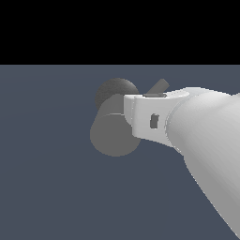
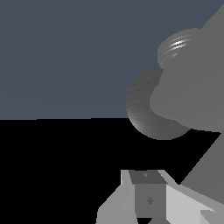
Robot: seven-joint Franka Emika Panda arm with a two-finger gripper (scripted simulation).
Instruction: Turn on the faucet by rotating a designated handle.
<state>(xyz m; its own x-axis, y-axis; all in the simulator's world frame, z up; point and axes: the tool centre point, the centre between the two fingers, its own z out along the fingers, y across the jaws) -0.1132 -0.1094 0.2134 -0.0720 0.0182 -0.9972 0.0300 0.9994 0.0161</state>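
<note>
White, bulky robot arm (image 1: 206, 140) fills the lower right of the exterior view, its wrist pressed close against the matte grey cylinder faucet (image 1: 112, 133) at the frame's centre. Behind it a thin grey rod handle (image 1: 159, 86) pokes out toward the upper right. I judge the approach is under way, with no turn begun; next the fingers must reach that rod and push it round. Only the wrist view shows the gripper (image 2: 148, 199), at bottom centre, though whether its fingers are parted cannot be told. There the faucet looms at upper right, and the handle is not clearly visible.
</note>
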